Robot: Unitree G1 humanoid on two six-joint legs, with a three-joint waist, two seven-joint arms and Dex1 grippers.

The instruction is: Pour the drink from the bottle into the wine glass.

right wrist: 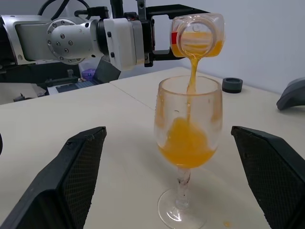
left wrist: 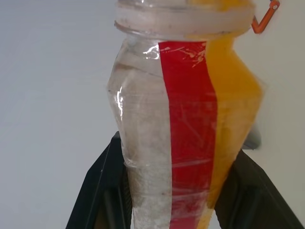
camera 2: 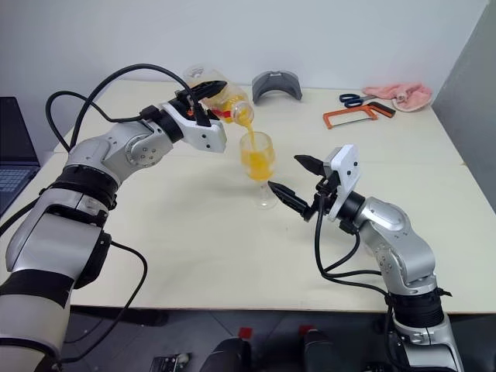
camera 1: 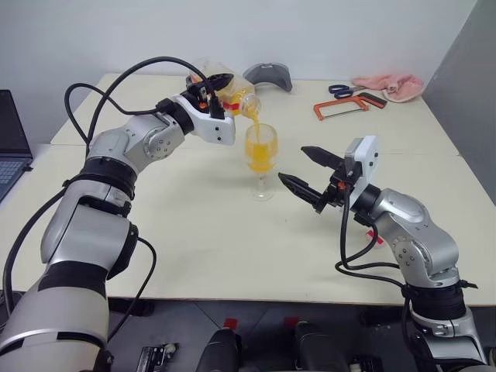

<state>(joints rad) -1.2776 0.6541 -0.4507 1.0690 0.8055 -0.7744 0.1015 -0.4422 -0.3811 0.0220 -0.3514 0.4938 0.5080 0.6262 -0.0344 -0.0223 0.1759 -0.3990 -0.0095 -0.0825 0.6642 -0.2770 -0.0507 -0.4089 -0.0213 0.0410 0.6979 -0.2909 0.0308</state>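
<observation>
My left gripper (camera 1: 219,85) is shut on the bottle (camera 1: 236,101), a clear plastic one with a red label stripe (left wrist: 188,133). Its black fingers (left wrist: 102,191) press both sides of the body. The bottle is tipped mouth-down over the wine glass (camera 1: 261,159), and a thin stream of orange drink (right wrist: 192,71) falls into the bowl. The bowl is about a third full of drink (right wrist: 186,143). The glass stands upright on the table. My right gripper (camera 1: 292,163) is open just right of the glass at bowl and stem height, not touching it.
At the table's back lie a grey curved object (camera 1: 269,76), blue scissors (camera 1: 341,90), an orange-framed hacksaw (camera 1: 341,107) and a pink cloth (camera 1: 391,84). A small dark ring (right wrist: 232,85) sits behind the glass. A laptop (camera 1: 12,147) is at the far left.
</observation>
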